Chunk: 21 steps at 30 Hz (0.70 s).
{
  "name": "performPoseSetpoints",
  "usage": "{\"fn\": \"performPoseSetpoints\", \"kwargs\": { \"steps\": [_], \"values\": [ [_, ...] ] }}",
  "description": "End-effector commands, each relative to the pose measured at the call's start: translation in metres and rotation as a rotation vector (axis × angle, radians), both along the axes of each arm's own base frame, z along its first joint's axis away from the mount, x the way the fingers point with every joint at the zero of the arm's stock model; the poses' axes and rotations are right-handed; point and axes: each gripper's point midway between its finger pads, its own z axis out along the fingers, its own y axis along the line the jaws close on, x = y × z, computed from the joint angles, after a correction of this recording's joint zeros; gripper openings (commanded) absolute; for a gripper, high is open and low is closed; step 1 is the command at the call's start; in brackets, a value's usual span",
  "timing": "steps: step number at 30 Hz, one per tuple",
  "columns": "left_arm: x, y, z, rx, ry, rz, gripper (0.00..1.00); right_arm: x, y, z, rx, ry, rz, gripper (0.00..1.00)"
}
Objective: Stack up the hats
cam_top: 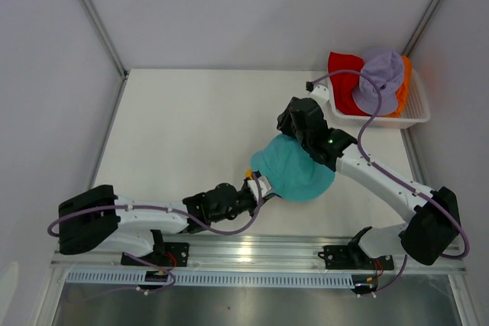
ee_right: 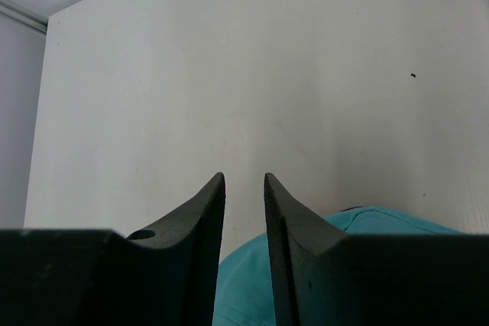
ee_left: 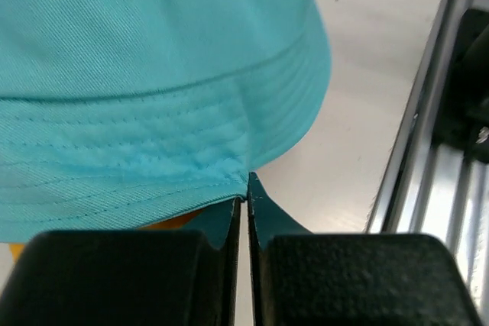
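White table (cam_top: 176, 135) fills my feeds, with pale grey walls around it. My left fingers (ee_left: 229, 225) are pressed flat together on the brim edge of the teal hat (ee_left: 153, 74), pinching it at the hat's 8 o'clock side as the top view shows it. Under that lifted brim a sliver of yellow-orange fabric (ee_left: 172, 223) shows, and I cannot tell what it belongs to. My right fingers (ee_right: 216, 200) stand slightly apart, a narrow gap with nothing between them, over the hat's far side at about 12 o'clock. Whether they touch the cloth I cannot tell. The hat sits crown up, just off the table's middle toward 4 o'clock. Out at 1 o'clock, in the far corner, a white basket (cam_top: 412, 118) holds three more. The lavender hat (cam_top: 380, 78) is on top, the red hat (cam_top: 344, 74) at its 9 o'clock and the orange hat (cam_top: 406, 82) at its 3 o'clock.
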Motion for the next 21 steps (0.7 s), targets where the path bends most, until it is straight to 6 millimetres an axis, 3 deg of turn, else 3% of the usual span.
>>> {"fn": "performPoseSetpoints", "kwargs": {
  "steps": [1,5,7,9,10,11,12,13,15,17,18,19,20,21],
  "values": [
    [-0.007,0.018,-0.061,0.25,-0.019,-0.048,0.04,-0.026,-0.032,-0.083,-0.218,0.24,-0.01,0.32],
    [-0.002,0.014,-0.043,0.176,0.001,0.006,0.06,-0.026,-0.033,-0.077,-0.207,0.228,-0.008,0.32],
    [-0.002,0.022,-0.041,0.181,0.024,0.037,0.11,-0.025,-0.03,-0.072,-0.203,0.222,0.008,0.33],
    [-0.005,0.028,-0.017,0.106,0.024,0.041,0.3,-0.027,-0.031,-0.066,-0.202,0.218,0.016,0.38],
    [-0.008,0.035,-0.015,0.076,0.067,0.061,0.47,-0.027,-0.029,-0.062,-0.205,0.21,0.037,0.4],
    [-0.009,0.039,-0.005,0.04,0.076,0.075,0.53,-0.026,-0.028,-0.056,-0.204,0.197,0.047,0.41],
    [-0.01,0.046,0.022,-0.046,0.07,0.089,0.7,-0.026,-0.027,-0.049,-0.197,0.181,0.052,0.47],
    [-0.008,0.055,0.026,-0.069,0.103,0.135,0.84,-0.027,-0.026,-0.045,-0.204,0.172,0.076,0.5],
    [0.006,0.08,0.045,-0.135,0.131,0.241,0.99,-0.026,-0.023,-0.026,-0.194,0.141,0.106,0.61],
    [0.018,0.091,0.072,-0.222,0.184,0.295,1.0,-0.028,-0.019,-0.008,-0.198,0.114,0.176,0.73],
    [0.025,0.096,0.084,-0.256,0.205,0.317,1.0,-0.026,-0.014,0.016,-0.18,0.07,0.2,0.76],
    [0.043,0.11,0.087,-0.292,0.25,0.387,0.99,-0.029,-0.01,0.032,-0.168,0.043,0.235,0.8],
    [0.044,0.108,0.101,-0.316,0.282,0.357,0.99,-0.03,-0.013,0.042,-0.189,0.029,0.252,0.85],
    [0.059,0.119,0.102,-0.331,0.303,0.407,0.99,-0.031,-0.014,0.056,-0.187,0.006,0.258,0.89]
  ]
}}
